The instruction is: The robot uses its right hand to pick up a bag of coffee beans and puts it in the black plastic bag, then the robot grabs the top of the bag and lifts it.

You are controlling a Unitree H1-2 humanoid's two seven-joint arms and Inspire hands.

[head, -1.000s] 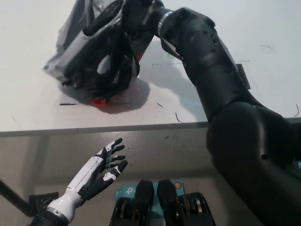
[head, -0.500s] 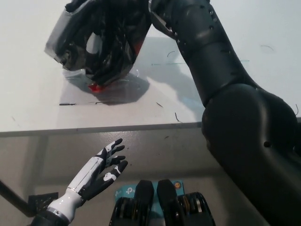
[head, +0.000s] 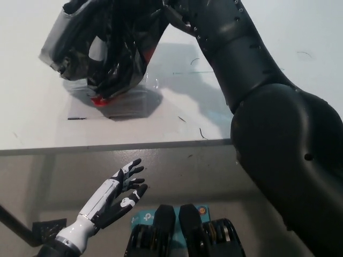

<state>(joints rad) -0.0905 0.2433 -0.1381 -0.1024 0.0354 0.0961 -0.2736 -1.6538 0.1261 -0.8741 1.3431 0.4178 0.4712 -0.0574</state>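
Black plastic bag [head: 104,51] hung over the tabletop [head: 43,126]. Right hand hidden at its top; grasp could not be told. Film limp, slippery: hold gathered top. Left hand [head: 119,193] open, idle.

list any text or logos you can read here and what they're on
"tp-link" style logo, only partly legible: on the teal box at the bottom, largely hidden.
Black plastic bag: red patch showing through, no readable print.
White table: pen marks only, no words.
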